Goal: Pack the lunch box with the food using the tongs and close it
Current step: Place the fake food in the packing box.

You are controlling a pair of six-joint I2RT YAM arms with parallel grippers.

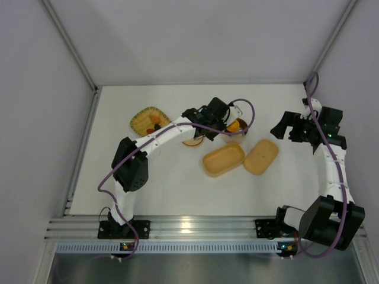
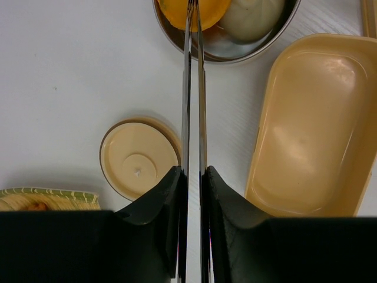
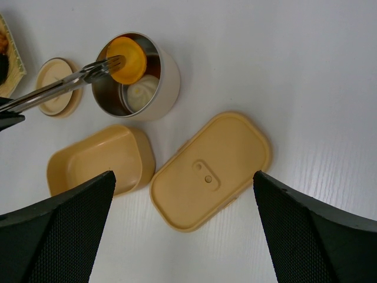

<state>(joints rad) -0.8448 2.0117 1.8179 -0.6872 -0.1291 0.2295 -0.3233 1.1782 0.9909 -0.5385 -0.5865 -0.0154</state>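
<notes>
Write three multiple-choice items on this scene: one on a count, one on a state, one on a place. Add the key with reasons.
1. Food pieces in the lunch box: A none; B two; C four.
2. Its lid is: A shut on it; B propped upright against it; C flat on the table beside it.
3. The tongs' tips are: A in the lunch box; B in the steel bowl; C on the lid.
Key: A, its floor is bare; C, the lid lies flat next to the box; B, the tips meet the orange piece in the bowl.
</notes>
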